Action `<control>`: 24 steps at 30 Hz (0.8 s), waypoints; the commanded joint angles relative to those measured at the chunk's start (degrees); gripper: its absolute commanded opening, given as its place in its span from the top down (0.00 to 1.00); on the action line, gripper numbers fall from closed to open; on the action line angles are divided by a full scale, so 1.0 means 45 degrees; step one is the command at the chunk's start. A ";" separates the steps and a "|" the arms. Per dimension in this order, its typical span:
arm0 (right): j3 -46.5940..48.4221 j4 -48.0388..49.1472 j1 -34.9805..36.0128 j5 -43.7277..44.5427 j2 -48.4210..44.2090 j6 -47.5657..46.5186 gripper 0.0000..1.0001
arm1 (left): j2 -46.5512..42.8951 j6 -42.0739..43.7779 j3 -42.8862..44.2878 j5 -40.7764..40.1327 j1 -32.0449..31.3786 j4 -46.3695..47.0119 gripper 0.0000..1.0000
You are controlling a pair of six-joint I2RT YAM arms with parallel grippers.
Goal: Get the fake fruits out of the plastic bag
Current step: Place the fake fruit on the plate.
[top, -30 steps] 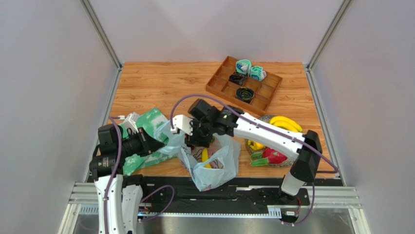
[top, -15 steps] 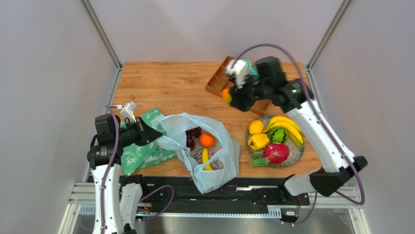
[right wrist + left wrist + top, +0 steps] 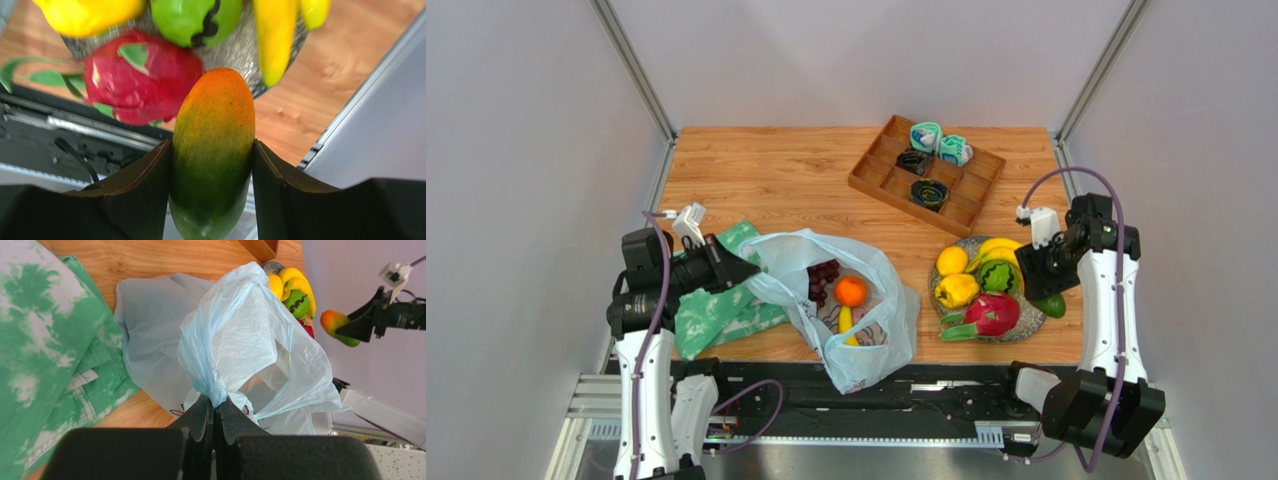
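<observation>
We see the left pincer [image 3: 215, 409] closed tight on a gathered fold of the plastic bag [image 3: 240, 340], lifting that edge so the mouth gapes toward the middle of the worktop [image 3: 756, 170]. The bag lies at the near centre, its left side over the green-and-white cloth [image 3: 716, 315]. Inside it we make out the grapes [image 3: 823, 277], the orange [image 3: 851, 290] and a small banana [image 3: 846, 320].

The right pincer [image 3: 212, 165] stands about half open, with its two fingers pressed against the sides of the mango [image 3: 212, 145], orange end pointing away from the wrist. It holds the mango at the right rim of the plate [image 3: 1033, 318]; we cannot tell whether fruit and plate touch.

On the plate lie the lemon [image 3: 951, 261], the banana bunch [image 3: 1001, 248], the green fruit [image 3: 996, 277], the yellow pepper [image 3: 956, 291] and the dragon fruit [image 3: 991, 314], packed close together. A wooden tray [image 3: 881, 180] with compartments sits at the far side.
</observation>
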 commanded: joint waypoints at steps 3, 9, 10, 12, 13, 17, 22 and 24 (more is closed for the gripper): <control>-0.1660 -0.1282 -0.0210 0.0347 -0.0542 -0.1458 0.65 | 0.0093 -0.0185 -0.0126 0.0255 0.0123 0.0922 1.00; -0.2598 -0.0347 -0.0210 0.1049 -0.0152 -0.0735 0.64 | -0.0004 -0.0223 -0.0204 0.0255 0.0104 0.0962 1.00; -0.2677 -0.0151 -0.0210 0.1089 -0.0073 -0.0734 0.64 | -0.0005 -0.0243 -0.0262 0.0254 0.0104 0.0962 1.00; -0.2775 0.0512 -0.0210 0.1264 0.0141 -0.0715 0.64 | -0.0024 -0.0262 -0.0341 0.0293 0.0104 0.1001 1.00; -0.2795 0.0727 -0.0210 0.1284 0.0316 -0.0638 0.64 | -0.0005 -0.0263 -0.0360 0.0293 0.0104 0.1001 1.00; -0.2600 0.1723 -0.0210 0.1012 0.0747 -0.0228 0.63 | 0.0034 -0.0204 -0.0380 0.0313 0.0104 0.0981 1.00; -0.2599 0.2506 -0.0210 0.0738 0.1021 0.0476 0.50 | 0.0093 -0.0301 -0.0497 0.0274 0.0104 0.1079 1.00; -0.2678 0.2449 -0.0210 0.0447 0.1158 0.0691 0.04 | 0.0171 -0.0282 -0.0497 0.0293 0.0104 0.1099 1.00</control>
